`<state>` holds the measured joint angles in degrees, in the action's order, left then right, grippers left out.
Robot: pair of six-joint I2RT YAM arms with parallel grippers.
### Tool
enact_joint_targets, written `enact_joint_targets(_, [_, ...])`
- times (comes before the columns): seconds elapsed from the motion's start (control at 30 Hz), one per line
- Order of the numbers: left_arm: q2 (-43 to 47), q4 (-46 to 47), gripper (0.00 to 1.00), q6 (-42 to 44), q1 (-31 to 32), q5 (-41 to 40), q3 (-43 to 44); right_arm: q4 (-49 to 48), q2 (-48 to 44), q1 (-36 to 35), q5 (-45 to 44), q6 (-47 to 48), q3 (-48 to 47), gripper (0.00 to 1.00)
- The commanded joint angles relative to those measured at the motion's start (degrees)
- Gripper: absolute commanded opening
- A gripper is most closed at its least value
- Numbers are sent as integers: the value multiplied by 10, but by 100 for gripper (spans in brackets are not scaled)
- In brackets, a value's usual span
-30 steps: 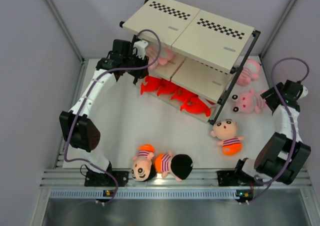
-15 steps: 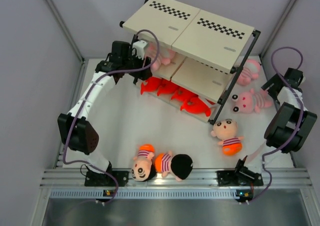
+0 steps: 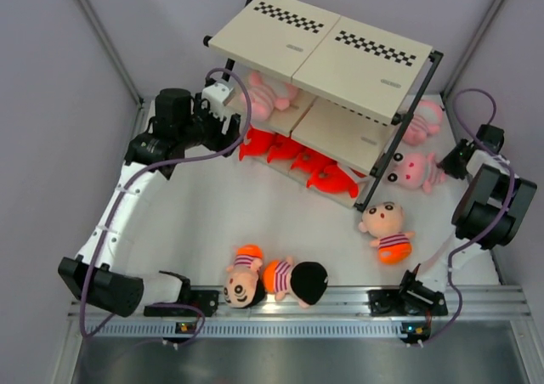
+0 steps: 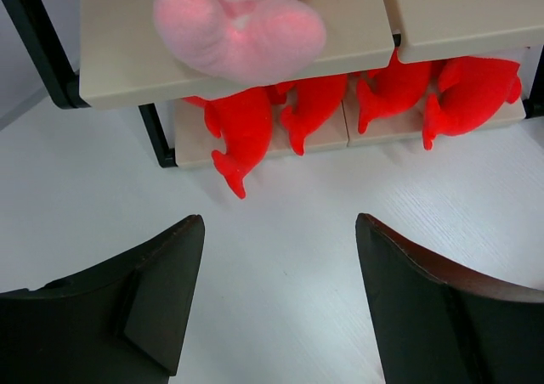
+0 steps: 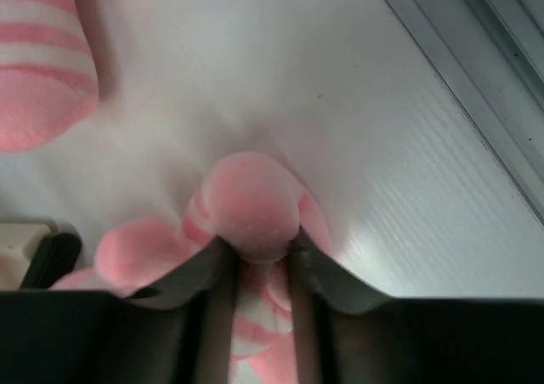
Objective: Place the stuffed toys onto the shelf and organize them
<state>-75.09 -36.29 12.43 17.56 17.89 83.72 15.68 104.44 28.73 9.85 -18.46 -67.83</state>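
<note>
The shelf (image 3: 327, 48) stands at the back of the table. One pink plush (image 3: 268, 97) lies on its middle board, which the left wrist view shows from close by with the plush (image 4: 242, 23) on the cream board. My left gripper (image 3: 231, 122) hangs just left of the shelf, open and empty (image 4: 280, 224). My right gripper (image 3: 449, 163) is shut on a limb of a second pink plush (image 3: 412, 170), seen pinched between the fingers (image 5: 253, 201). A third pink plush (image 3: 422, 121) lies behind it. Three boy dolls lie on the table: one (image 3: 387, 229) at the right, two (image 3: 245, 282) (image 3: 299, 282) near the front.
Several red plush toys (image 3: 297, 159) fill the bottom tier, also seen in the left wrist view (image 4: 246, 129). The shelf's black front leg (image 3: 374, 189) stands close to the held plush. Grey walls and a metal rail (image 3: 280, 303) bound the table.
My left gripper has drawn back leftward from the shelf and opened, leaving the pink plush on the middle board. My right gripper has reached the pink plush by the shelf and shut on it.
</note>
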Motion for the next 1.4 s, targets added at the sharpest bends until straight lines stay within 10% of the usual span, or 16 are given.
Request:
enact_joint_targets(0.0, [20, -33, 78, 13, 2, -6, -7, 6, -36, -2, -1, -2, 33, 16])
enact_joint_targets(0.03, [27, -41, 78, 13, 2, -5, -7, 7, -47, -2, -9, -3, 40, 0])
enact_joint_targets(0.7, [91, -203, 84, 44, 2, 64, 55, 87, -514, -11, -123, 82, -115, 0])
enact_joint_targets(1.1, [105, -215, 89, 47, 2, 108, 72, -14, -572, -96, 350, 164, -222, 0])
enact_joint_targets(1.37, [106, -237, 95, 54, 2, 214, 83, -231, -556, -162, 561, -15, -202, 0])
